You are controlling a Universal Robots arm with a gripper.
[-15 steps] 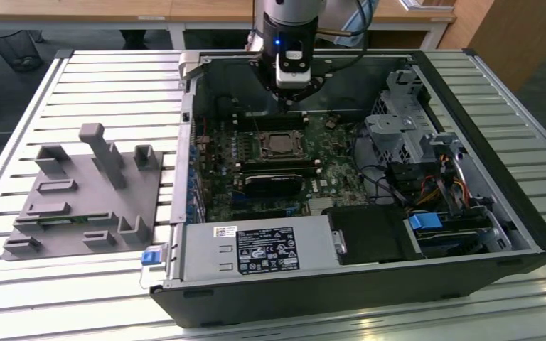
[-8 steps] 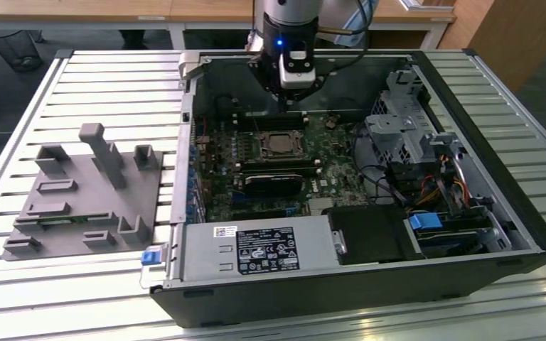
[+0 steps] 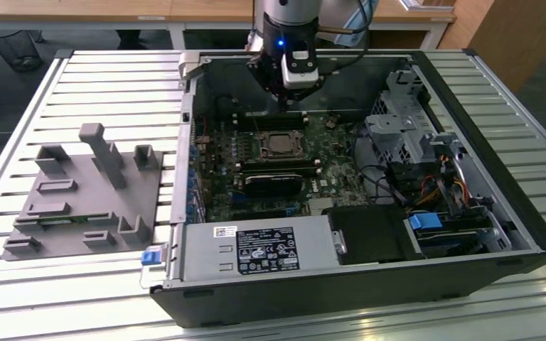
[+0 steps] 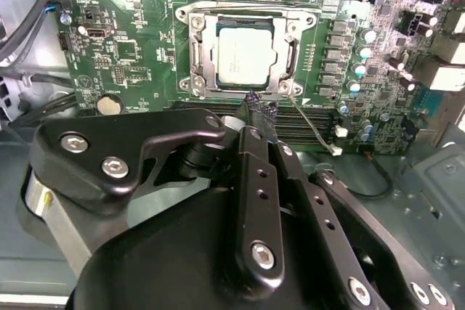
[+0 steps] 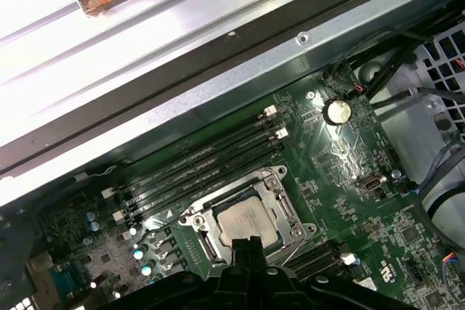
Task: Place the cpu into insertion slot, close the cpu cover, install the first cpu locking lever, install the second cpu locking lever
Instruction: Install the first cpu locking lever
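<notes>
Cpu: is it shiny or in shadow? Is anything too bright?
Second wrist view: the cpu is evenly lit, pale grey, with no shadow across it. First wrist view: the cpu gleams softly, while the metal slats beyond the case are washed white by glare.

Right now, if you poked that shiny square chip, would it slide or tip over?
The cpu looks flat and thin, so it probably can't roll or tip, and it is likely light. The cpu cover frames it all round, so a sideways poke likely wouldn't slide it. Its smooth metal top might be slippery to grip.
</notes>
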